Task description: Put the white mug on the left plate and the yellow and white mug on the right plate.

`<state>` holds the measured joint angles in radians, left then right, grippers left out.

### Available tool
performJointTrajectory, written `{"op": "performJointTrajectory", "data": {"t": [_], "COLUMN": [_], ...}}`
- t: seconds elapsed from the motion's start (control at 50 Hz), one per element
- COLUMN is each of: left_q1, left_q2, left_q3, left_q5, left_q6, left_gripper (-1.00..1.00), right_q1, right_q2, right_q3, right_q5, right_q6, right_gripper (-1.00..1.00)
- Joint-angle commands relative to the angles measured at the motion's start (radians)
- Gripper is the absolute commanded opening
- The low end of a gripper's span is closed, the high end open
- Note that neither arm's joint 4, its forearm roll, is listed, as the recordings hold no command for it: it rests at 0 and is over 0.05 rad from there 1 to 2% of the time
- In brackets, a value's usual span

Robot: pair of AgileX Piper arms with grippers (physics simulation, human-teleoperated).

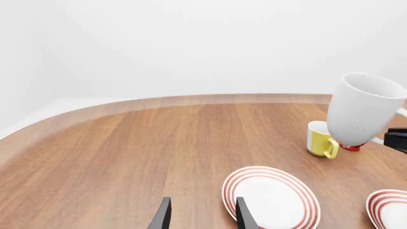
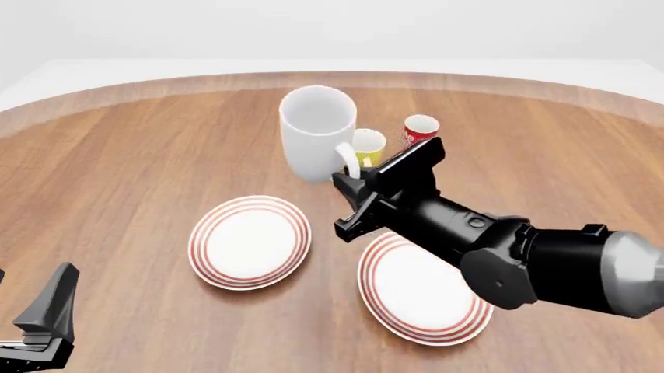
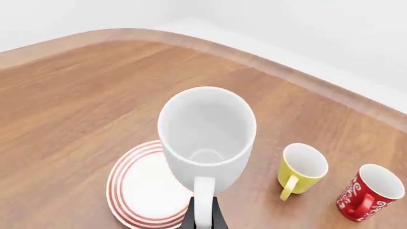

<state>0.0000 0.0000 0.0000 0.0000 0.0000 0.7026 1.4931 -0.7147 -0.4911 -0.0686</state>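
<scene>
Simulated tabletop (image 2: pixel 135 155) (blank white surround)

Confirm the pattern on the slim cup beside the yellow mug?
Red cup with white swirl marks, white inside; clearest in the right wrist view.

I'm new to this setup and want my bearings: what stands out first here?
The right hand grips the big white mug by its handle, holding it in the air beyond the left plate. Farther back stand the yellow and white mug and a red cup. The left hand waits open, near.
</scene>
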Motion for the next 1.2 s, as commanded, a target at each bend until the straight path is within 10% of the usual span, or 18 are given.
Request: {"op": "performJointTrajectory", "data": {"t": [0.02,1.2], "left_q1": [0.000,0.000], "left_q2": [0.000,0.000], "left_q3": [0.000,0.000], "left_q5": [0.000,0.000], "left_q6": [0.000,0.000], "left_gripper": [1.00,1.00], "right_q1": [0.030,0.147], "right_q2": [0.044,0.227], "right_q3": [-0.030,-0.135], "right_q5": [-0.006,-0.014], "right_q6": [0.016,0.050], "right_gripper": [-1.00,-1.00]}}
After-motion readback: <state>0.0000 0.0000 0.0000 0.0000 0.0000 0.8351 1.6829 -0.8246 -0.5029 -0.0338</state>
